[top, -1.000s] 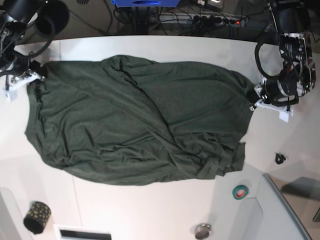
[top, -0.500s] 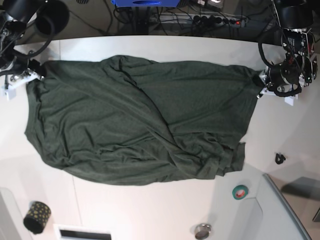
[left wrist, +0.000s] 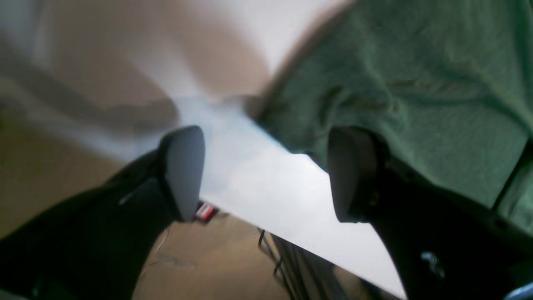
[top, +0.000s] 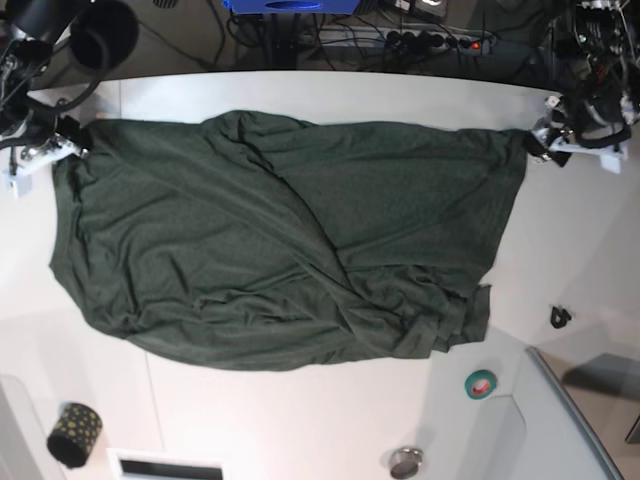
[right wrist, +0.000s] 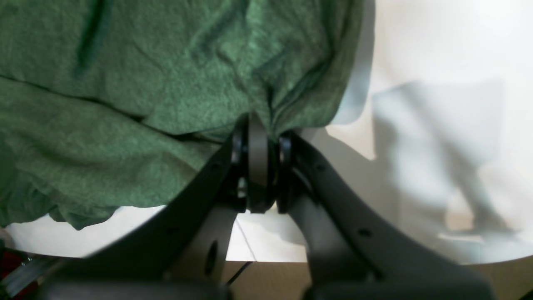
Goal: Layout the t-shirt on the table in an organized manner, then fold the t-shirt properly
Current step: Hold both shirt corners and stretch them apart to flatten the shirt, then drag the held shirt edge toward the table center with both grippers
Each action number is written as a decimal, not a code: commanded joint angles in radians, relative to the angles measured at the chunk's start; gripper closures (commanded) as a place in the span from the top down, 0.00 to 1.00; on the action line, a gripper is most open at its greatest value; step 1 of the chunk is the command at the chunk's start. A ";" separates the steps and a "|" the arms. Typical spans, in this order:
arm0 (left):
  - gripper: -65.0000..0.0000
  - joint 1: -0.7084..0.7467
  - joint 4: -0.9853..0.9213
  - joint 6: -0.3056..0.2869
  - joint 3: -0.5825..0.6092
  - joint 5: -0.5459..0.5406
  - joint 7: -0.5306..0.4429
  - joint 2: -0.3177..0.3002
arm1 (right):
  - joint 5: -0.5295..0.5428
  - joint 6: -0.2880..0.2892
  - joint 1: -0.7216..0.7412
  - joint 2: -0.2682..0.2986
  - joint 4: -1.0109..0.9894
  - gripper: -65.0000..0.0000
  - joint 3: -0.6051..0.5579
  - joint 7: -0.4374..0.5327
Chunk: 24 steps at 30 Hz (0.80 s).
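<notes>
Dark green t-shirt (top: 280, 240), wrinkled, spread across white table (top: 300, 420)

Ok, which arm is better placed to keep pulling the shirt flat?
Probably the right: its gripper is shut on the shirt corner. The left gripper is open, with only table between its pads.

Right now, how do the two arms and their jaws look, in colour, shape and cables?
Both grippers have black, curved arms that taper toward the tips. The left gripper ends in rounded, grey, oval pads. The right gripper shows small round holes along its black arms. In the base view, both wrists carry white brackets and looping black cables.
</notes>
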 commanded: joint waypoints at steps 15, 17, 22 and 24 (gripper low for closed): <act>0.69 0.080 -0.093 -0.103 0.127 -0.009 -0.283 0.024 | 0.016 0.001 0.003 0.020 0.018 0.00 0.001 0.008; 0.69 0.079 -0.116 -0.103 0.169 -0.009 -0.330 0.024 | 0.016 0.001 0.003 0.020 0.018 0.00 0.001 0.008; 0.68 0.024 -0.180 -0.103 0.192 -0.010 -0.342 0.055 | 0.016 0.001 0.002 0.020 0.018 0.00 0.001 0.008; 0.68 0.013 -0.188 -0.103 0.193 -0.010 -0.342 0.069 | 0.016 0.001 0.002 0.020 0.018 0.00 0.001 0.008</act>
